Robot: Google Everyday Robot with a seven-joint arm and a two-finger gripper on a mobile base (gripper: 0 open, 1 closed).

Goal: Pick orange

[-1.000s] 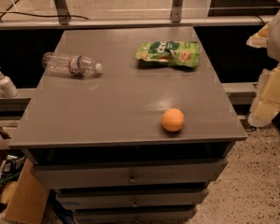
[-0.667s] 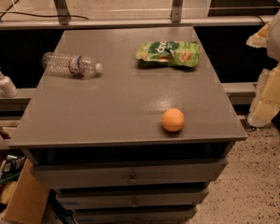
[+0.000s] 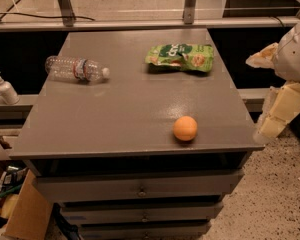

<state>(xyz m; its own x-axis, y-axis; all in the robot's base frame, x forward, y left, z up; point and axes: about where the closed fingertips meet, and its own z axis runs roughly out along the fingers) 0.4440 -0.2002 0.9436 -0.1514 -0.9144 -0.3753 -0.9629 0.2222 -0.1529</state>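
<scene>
Hanging just right of the cabinet (image 3: 130, 114), the claw (image 3: 276, 113) is apart from the orange (image 3: 185, 128); it is open.

The gripper (image 3: 276, 115) hangs at the right edge beside the table (image 3: 130, 114), and the edge cuts part of it off. The cardboard box (image 3: 27, 216) at the bottom left is cut off too. The words on the green bag (image 3: 180, 57) are too small to read.
</scene>
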